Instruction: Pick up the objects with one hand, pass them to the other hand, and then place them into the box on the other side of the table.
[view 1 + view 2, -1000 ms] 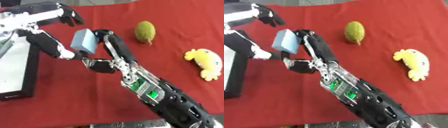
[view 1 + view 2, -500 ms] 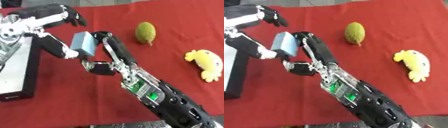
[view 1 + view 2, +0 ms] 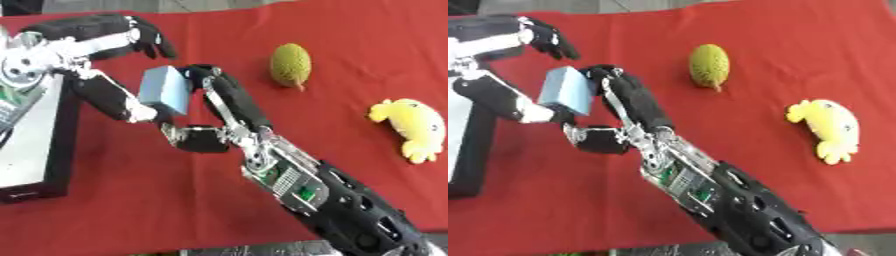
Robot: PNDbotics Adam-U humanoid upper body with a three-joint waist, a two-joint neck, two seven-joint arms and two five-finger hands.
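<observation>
Passing the blue block (image 3: 166, 90) from one hand to the other is the step going on now. It sits above the red cloth (image 3: 350, 40), pinched between the right hand's (image 3: 214, 122) long fingers (image 3: 229, 97) and its thumb. The left hand (image 3: 96, 65) is spread open around the block's other side, fingers above and thumb below. Next, I think the left fingers must close on the block, then the right fingers let go. The box (image 3: 35, 145) waits just beside the left hand.

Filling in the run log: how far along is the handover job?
Mid-handover: the right hand holds the light blue block up against the left hand. Nothing visibly lies in the box yet. The green fruit and yellow plush toy lie untouched.
</observation>
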